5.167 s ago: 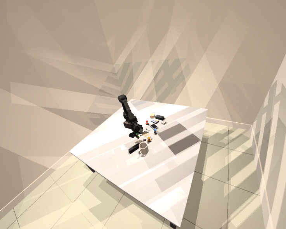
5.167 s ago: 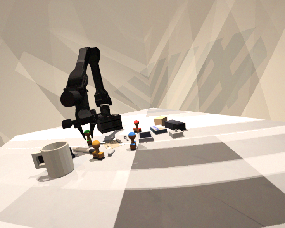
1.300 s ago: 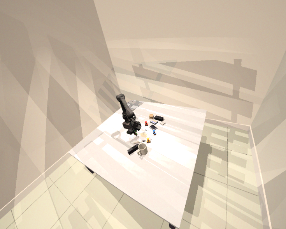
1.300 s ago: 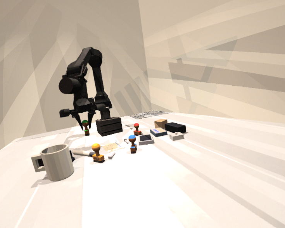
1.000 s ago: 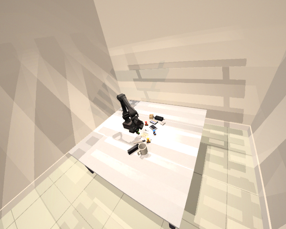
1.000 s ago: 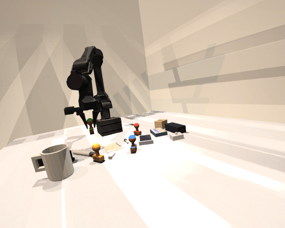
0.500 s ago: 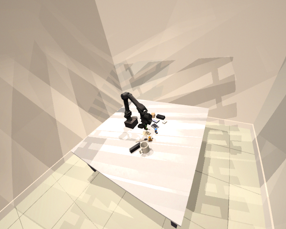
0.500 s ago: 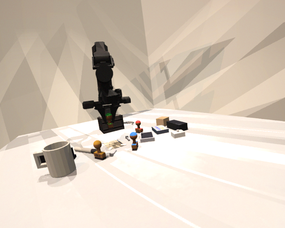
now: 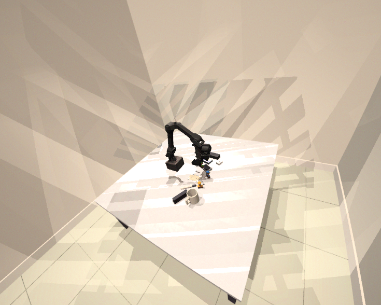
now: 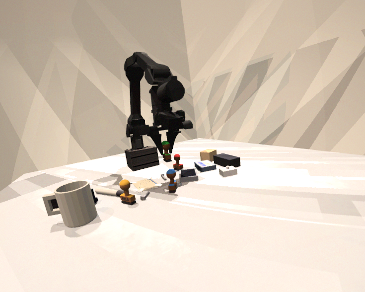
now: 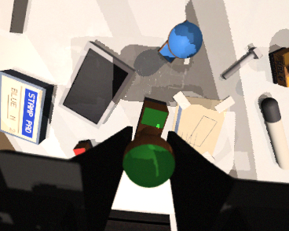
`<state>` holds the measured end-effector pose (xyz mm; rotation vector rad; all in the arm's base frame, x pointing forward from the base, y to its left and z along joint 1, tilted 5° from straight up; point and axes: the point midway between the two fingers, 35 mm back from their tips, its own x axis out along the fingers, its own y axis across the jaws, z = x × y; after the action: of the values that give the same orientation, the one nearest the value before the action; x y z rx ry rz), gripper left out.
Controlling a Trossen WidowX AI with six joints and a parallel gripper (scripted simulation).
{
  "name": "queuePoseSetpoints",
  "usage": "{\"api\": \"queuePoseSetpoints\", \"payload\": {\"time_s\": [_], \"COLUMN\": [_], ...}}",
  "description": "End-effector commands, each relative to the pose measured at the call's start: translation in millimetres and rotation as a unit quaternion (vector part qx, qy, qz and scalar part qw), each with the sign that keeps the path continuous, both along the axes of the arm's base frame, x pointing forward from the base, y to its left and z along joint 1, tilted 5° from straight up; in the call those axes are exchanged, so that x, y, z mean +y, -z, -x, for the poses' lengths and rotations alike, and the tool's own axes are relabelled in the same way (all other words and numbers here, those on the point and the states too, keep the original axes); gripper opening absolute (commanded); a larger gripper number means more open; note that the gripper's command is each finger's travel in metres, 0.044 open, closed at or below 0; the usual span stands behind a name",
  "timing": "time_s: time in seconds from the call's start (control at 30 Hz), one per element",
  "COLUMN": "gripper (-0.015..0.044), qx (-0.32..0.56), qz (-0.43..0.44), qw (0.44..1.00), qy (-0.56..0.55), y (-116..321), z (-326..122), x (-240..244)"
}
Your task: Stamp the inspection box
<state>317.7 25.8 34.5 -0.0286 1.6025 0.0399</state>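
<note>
My gripper [image 10: 166, 153] [image 11: 149, 133] is shut on the green-knobbed stamp [image 10: 166, 147] [image 11: 148, 166] and holds it roughly upright behind the red stamp. Its label is not readable, and its underside is hidden. The open ink pad [image 9: 207, 167] [image 10: 188, 173] [image 11: 96, 86], dark in a grey tray, lies up and left of the held stamp in the wrist view. The tan card [image 9: 194, 177] [image 10: 144, 184] [image 11: 187, 114] lies taped down to the stamp's right there. Its outlined box shows no visible print. The stamp is over neither pad nor card in the wrist view.
A blue stamp [image 10: 171, 180] [image 11: 184, 40], a red stamp [image 10: 178, 166] [image 11: 80, 151] and an orange stamp [image 10: 127, 197] [image 11: 287, 68] stand around. The "STAMP PAD" lid [image 10: 205, 165] [image 11: 23, 106] lies beside the pad. A mug [image 9: 193, 196] [image 10: 77, 204] stands in front of the card.
</note>
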Motion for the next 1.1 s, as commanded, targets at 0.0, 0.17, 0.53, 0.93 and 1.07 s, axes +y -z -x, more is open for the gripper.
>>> {"api": "queuePoseSetpoints", "payload": {"time_s": [0.0, 0.17, 0.53, 0.93, 1.07], "gripper": [0.0, 0.0, 0.0, 0.0, 0.0], "qx": [0.003, 0.004, 0.005, 0.005, 0.005], "qz": [-0.004, -0.005, -0.006, -0.006, -0.006], "qw": [1.0, 1.0, 1.0, 1.0, 1.0], "qy": [0.002, 0.002, 0.001, 0.001, 0.001], "y": [1, 1, 3, 11, 14], "z": [-3, -3, -3, -3, -3], "x": [24, 54, 69, 69, 69]}}
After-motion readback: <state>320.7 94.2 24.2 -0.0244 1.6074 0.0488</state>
